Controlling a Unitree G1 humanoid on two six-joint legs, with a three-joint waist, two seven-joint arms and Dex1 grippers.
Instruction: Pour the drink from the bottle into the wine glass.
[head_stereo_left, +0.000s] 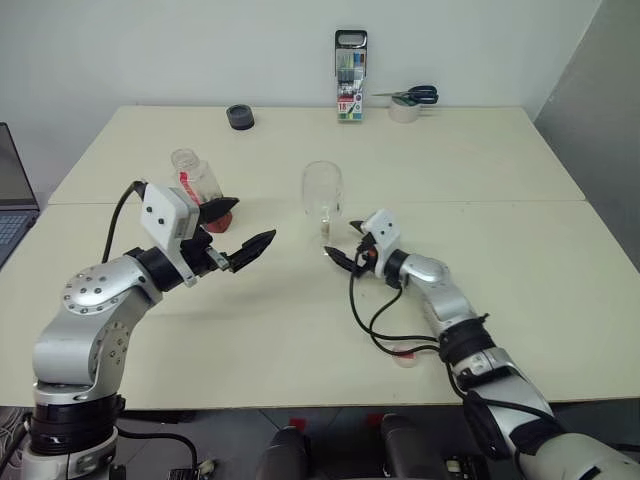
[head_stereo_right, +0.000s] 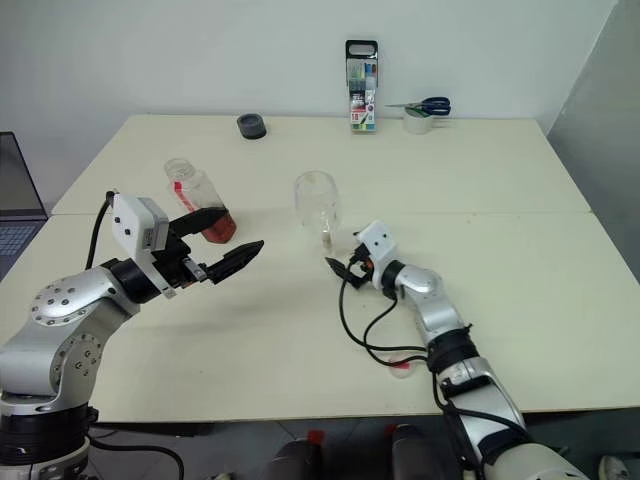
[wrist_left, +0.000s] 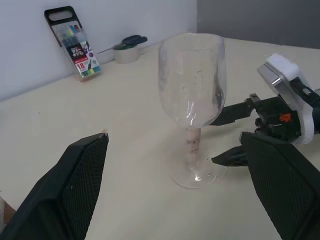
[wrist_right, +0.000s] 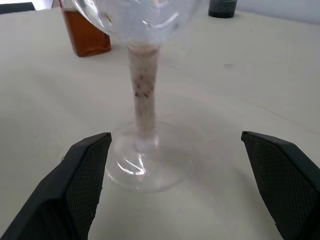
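Right wrist view: my right claw (wrist_right: 175, 185), fingers spread, faces the wine glass (wrist_right: 142, 125) stem for steadying; my left claw (head_stereo_left: 243, 232), also spread, hovers beside the uncapped bottle (head_stereo_left: 200, 190).

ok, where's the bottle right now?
Head views: the bottle stands on the table's left half, just behind the left gripper, left of the wine glass.
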